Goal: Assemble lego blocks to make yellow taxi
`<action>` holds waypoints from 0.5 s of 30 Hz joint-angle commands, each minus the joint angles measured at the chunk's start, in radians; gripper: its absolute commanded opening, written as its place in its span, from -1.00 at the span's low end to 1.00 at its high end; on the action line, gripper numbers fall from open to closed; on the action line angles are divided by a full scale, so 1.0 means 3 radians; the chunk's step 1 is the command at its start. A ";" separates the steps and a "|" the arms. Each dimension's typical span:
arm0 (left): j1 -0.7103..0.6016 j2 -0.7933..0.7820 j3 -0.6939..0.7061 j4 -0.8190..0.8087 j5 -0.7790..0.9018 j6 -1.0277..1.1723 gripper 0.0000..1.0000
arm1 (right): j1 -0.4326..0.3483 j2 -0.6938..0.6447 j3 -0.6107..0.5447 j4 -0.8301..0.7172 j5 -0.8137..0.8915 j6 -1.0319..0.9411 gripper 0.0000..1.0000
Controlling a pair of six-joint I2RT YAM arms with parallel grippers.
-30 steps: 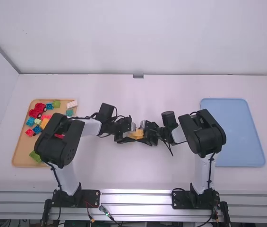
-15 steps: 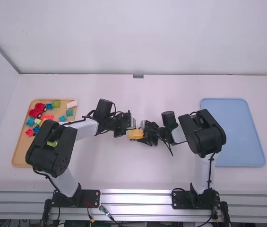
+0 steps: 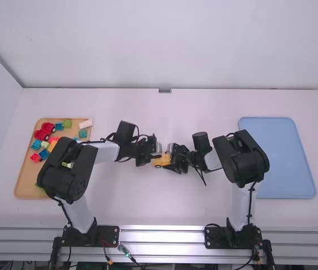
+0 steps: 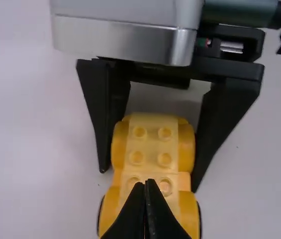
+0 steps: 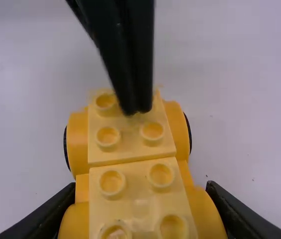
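Left gripper [image 4: 146,183]: pressed together
Right gripper [image 5: 140,196]: pinching yellow car [image 4: 184,147]
Yellow bricks [image 5: 131,144]: probably being seated; press straight down next

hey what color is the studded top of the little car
The studded top is pale yellow; it shows best in the right wrist view.

The car [image 3: 161,161] is between left block tray [image 3: 26,183] and right tray [image 3: 282,163].
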 commanded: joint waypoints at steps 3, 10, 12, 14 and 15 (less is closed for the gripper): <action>-0.0028 0.0039 -0.0018 -0.0131 -0.0017 0.0112 -0.96 | 0.0015 0.0056 0.0022 -0.0019 0.0094 -0.0013 0.25; -0.0061 0.0192 -0.0025 -0.0018 -0.0170 0.0010 -0.95 | 0.0015 0.0056 0.0041 -0.0033 0.0095 -0.0009 0.25; -0.0060 0.0291 -0.0025 0.0099 -0.0206 -0.0102 -0.95 | 0.0015 0.0056 0.0042 -0.0031 0.0094 -0.0011 0.25; -0.0060 0.0387 -0.0025 0.0169 -0.0179 -0.0076 -0.96 | 0.0015 0.0056 0.0042 -0.0032 0.0094 -0.0009 0.25; -0.0060 0.0409 -0.0025 0.0167 -0.0137 -0.0014 -0.96 | 0.0015 0.0056 0.0039 -0.0031 0.0094 -0.0011 0.25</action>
